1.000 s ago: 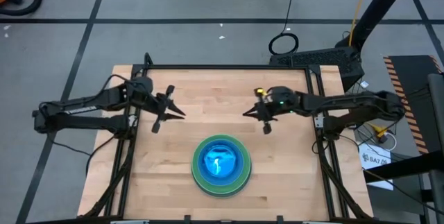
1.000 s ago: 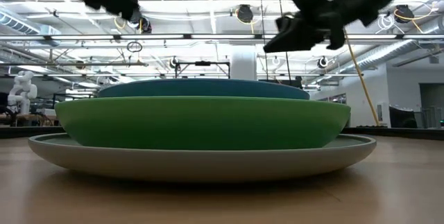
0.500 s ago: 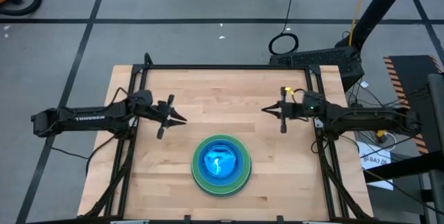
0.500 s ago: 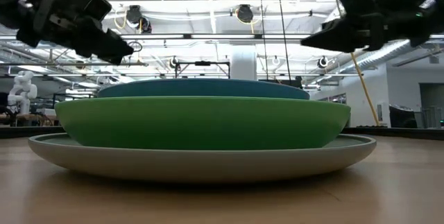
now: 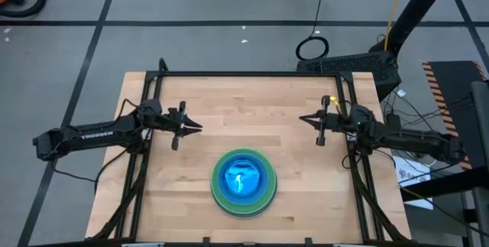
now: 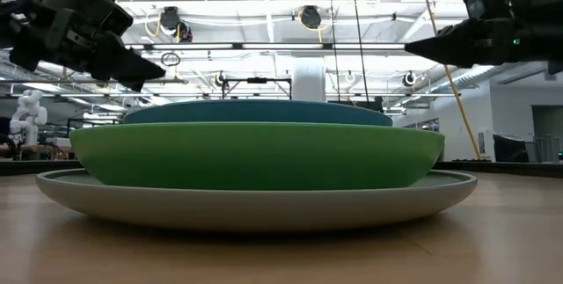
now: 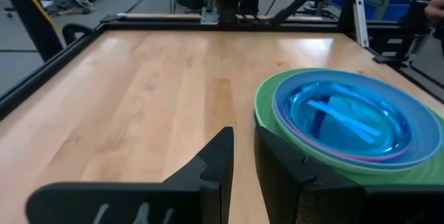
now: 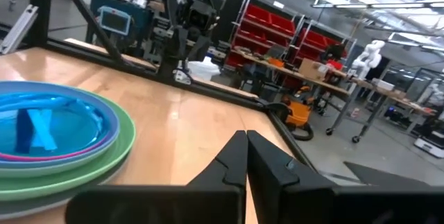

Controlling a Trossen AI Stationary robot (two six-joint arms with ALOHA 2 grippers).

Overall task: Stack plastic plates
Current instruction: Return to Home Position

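The plastic plates (image 5: 244,182) stand in one stack near the table's front middle. A blue plate (image 7: 347,113) is on top, with a thin pink rim (image 7: 347,153) under it. Below comes a green plate (image 6: 255,156), and a wide grey plate (image 6: 255,209) rests on the wood. My left gripper (image 5: 197,128) hovers above the table, behind and left of the stack. Its fingers (image 7: 243,137) stand a narrow gap apart with nothing between them. My right gripper (image 5: 303,118) hovers behind and right of the stack, shut (image 8: 245,137) and empty.
Bare wood (image 5: 244,102) lies around the stack on all sides. A dark metal frame (image 5: 252,73) runs along the table's edges. Beyond the table are the floor, cables and workshop shelves.
My right gripper has drawn back from the table's middle toward the right edge. My left gripper has sunk lower at the left side. Neither has changed its finger gap, and the stack has not moved.
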